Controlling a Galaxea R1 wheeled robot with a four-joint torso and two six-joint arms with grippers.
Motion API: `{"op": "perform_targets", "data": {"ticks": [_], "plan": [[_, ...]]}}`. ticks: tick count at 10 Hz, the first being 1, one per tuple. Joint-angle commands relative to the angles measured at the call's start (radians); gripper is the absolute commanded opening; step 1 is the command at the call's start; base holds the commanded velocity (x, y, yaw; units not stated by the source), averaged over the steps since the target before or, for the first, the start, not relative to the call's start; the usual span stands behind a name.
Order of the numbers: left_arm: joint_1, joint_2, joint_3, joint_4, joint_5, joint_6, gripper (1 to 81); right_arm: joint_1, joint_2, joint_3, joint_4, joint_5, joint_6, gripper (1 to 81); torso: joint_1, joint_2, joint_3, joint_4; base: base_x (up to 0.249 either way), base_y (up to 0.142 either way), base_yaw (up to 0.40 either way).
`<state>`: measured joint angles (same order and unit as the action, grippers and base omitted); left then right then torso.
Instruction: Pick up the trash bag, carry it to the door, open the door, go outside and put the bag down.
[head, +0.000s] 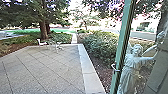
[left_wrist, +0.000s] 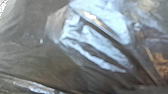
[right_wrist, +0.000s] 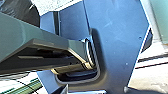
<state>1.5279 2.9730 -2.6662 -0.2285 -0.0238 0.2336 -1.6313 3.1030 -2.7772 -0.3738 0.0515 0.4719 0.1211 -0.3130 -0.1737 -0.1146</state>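
Shiny dark plastic of the trash bag (left_wrist: 42, 57) lies close in front of the left wrist camera, creased, with pale bluish reflections. Part of the black bag (right_wrist: 18, 10) appears in the right wrist view, beside the robot's base, over light ground. The green upright edge of the door (head: 122, 45) crosses the right part of the head view, slanted, with a small pale handle (head: 115, 67) on it. How either gripper stands cannot be made out.
Grey paving (head: 47, 67) stretches ahead, edged on the right by a pale kerb (head: 88, 72) and bushes (head: 100, 46). A white chair (head: 42, 43) stands near the far edge before a tree (head: 43, 30). Beside the door is a pale figure (head: 133, 67) with raised arms.
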Motion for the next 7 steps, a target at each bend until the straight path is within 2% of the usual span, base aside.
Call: {"op": "perform_targets", "data": {"ticks": [1,7], "plan": [[-0.056,-0.005,0.003,-0.002,0.053,0.001,1.0,0.043,0.009,0.002,-0.007,-0.048,-0.001,81.1,0.000,0.000,0.000,0.000,0.112,0.000,0.000],[-0.054,-0.005,0.003,-0.002,0.053,0.003,1.0,0.043,0.009,0.004,-0.007,-0.048,-0.002,81.1,0.001,0.001,0.000,0.000,0.111,0.000,0.000]]}}
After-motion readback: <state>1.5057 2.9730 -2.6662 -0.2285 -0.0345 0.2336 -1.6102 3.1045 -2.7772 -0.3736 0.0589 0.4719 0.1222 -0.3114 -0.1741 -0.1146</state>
